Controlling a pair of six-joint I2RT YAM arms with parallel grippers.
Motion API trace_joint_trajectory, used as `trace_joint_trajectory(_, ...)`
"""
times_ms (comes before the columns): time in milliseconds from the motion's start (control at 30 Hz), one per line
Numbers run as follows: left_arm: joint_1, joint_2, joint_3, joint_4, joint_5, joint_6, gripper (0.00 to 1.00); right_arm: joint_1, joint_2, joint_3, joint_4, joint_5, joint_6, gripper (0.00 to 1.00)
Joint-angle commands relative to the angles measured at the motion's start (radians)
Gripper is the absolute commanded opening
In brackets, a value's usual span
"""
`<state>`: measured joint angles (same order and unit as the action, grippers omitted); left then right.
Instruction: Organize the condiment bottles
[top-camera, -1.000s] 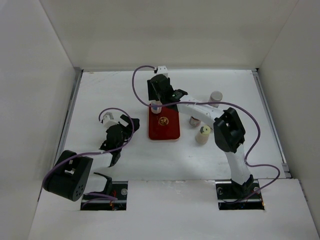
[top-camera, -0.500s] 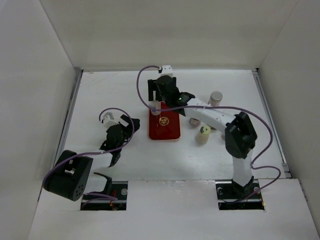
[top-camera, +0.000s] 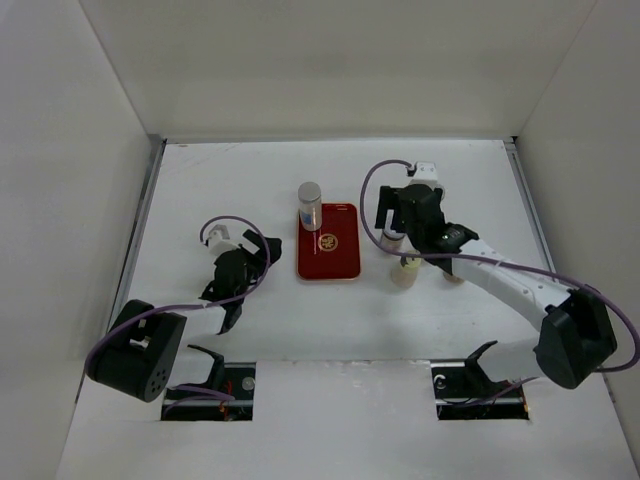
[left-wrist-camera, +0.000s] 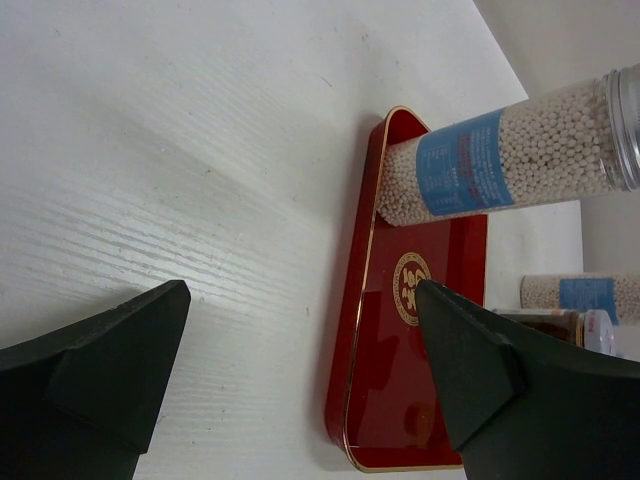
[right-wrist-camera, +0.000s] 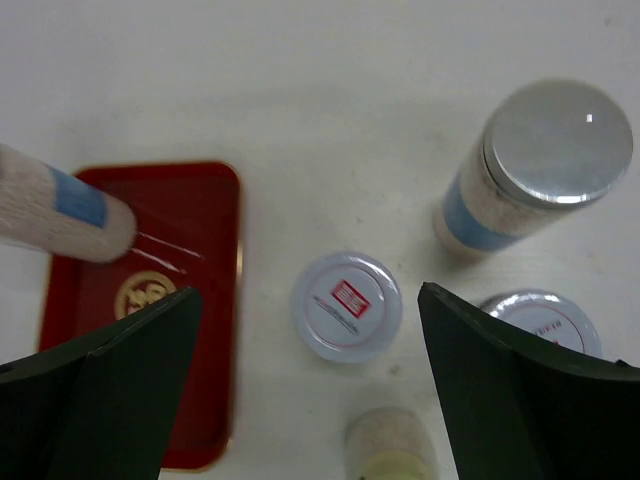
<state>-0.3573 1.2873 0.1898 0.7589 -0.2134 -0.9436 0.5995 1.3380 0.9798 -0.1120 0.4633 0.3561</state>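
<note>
– Right end effector (right-wrist-camera: 307, 295): how does it stand?
– Spread wide and gripping nothing, above a tight cluster to the right of the red tray (top-camera: 340, 262). There is a grey-capped bottle (right-wrist-camera: 555, 150) with a shiny round top and a blue label. A white-lidded jar (right-wrist-camera: 346, 305) sits just beside the tray's edge. A second white lid (right-wrist-camera: 545, 318) is partly hidden by a finger, and a cream-topped bottle (right-wrist-camera: 392, 455) is nearest the arms.
– And the tray?
– Glossy and flat, with rounded corners, a gold rim and a gold emblem. One clear bottle (top-camera: 310, 208) stands upright in its far left corner, full of pale round grains, with a blue label and a metal cap.
– Left end effector (left-wrist-camera: 302, 290)?
– Also wide, nothing between its fingers, low over the worktop (top-camera: 220, 180).
– Surface and room?
– White and matt, with a faint wood grain. Plain white walls (top-camera: 330, 70) close it in on three sides. Open worktop lies between the left end effector and the tray's left edge.
</note>
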Motion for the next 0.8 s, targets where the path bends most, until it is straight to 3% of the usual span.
trace_joint_trajectory(0, -0.010, -0.009, 0.016, 0.042, -0.007, -0.004, 1.00, -0.014, 0.003, -0.023, -0.035, -0.011, 0.007, 0.97)
trace_joint_trajectory(500, -0.018, -0.009, 0.013, 0.053, -0.012, -0.001, 1.00, -0.105, 0.207, 0.028, 0.021, -0.103, 0.006, 0.95)
trace_joint_trajectory(700, -0.018, -0.006, 0.014, 0.053, -0.007, -0.001, 1.00, -0.099, 0.202, 0.056, 0.023, -0.077, 0.012, 0.62)
trace_joint_trajectory(767, -0.018, 0.000, 0.014, 0.053, -0.011, -0.001, 1.00, -0.088, 0.169, 0.074, 0.025, -0.036, 0.003, 0.58)
